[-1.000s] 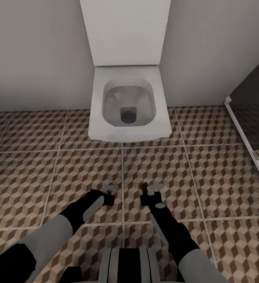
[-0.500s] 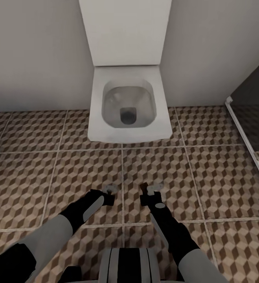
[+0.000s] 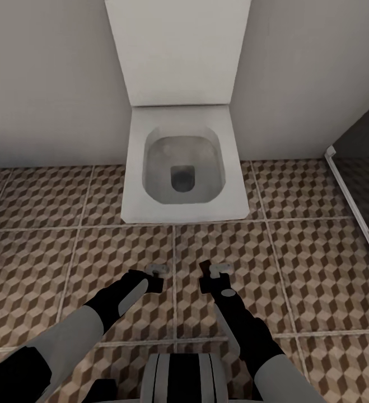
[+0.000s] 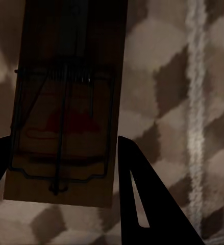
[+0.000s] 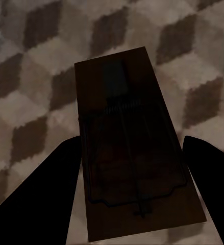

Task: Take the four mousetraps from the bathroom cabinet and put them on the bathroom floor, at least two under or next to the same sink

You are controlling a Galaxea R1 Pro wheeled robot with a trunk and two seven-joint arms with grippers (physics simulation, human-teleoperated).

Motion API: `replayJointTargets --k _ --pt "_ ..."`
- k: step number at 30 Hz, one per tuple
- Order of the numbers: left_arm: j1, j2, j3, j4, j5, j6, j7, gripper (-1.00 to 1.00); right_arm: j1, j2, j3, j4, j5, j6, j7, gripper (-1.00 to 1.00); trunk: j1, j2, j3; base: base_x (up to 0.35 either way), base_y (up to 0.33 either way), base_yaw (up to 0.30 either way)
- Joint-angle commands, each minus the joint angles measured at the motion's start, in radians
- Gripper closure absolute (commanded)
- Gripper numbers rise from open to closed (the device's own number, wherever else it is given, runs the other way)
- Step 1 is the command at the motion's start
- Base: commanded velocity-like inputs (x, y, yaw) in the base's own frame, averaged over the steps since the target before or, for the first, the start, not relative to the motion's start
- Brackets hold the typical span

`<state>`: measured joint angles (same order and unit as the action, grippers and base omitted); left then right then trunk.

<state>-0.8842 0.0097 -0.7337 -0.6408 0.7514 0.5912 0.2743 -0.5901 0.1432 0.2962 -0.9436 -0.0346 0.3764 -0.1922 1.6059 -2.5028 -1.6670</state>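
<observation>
Two mousetraps in hand, one per gripper, both held above the bathroom floor (image 3: 296, 263) in front of a white toilet (image 3: 183, 168).

Left wrist view: mousetrap (image 4: 66, 117), a flat brown wooden slab with a dark wire bar and spring coil across it and a faint red mark on the wood, pinched between the dark fingers (image 4: 147, 204) at its sides; far end cut off by the frame edge. Cube-pattern tile and a pale grout line behind it.

Right wrist view: second mousetrap (image 5: 134, 148), darker in shadow, same flat rectangle with thin wire frame and a dark square patch near its far end; fingers (image 5: 40, 194) pressed to both long sides. Wood grain and smaller metal parts hard to make out in the gloom.

Head view: left gripper (image 3: 156, 275) and right gripper (image 3: 215, 274) side by side, low over the tiles, close to a grout line. Only a small brown sliver of the right one's trap visible there; the left one's trap too small to tell. Dark glass panel with a white frame (image 3: 355, 201) at the right edge, partly cut off.
</observation>
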Motion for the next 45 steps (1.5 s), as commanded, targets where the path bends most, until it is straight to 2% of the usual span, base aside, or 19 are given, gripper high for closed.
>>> replayJointTargets --k 1,39,45 --pt "-0.001 0.001 -0.006 -0.002 0.006 0.002 0.008 1.0 0.0 0.0 0.003 -0.001 -0.004 0.005 -0.007 1.0 0.0 0.0 -0.001 0.028 0.0 0.0" --pt "0.0 -0.009 -0.006 -0.003 0.006 0.001 0.008 1.0 0.0 -0.005 0.001 0.032 -0.005 -0.005 0.006 1.0 0.0 0.0 -0.001 0.001 0.0 0.0" --pt "0.0 -0.011 -0.006 -0.003 0.006 0.001 0.008 1.0 0.0 -0.005 0.0 0.062 -0.003 -0.005 0.063 1.0 0.0 0.0 -0.001 0.0 0.0 0.0"
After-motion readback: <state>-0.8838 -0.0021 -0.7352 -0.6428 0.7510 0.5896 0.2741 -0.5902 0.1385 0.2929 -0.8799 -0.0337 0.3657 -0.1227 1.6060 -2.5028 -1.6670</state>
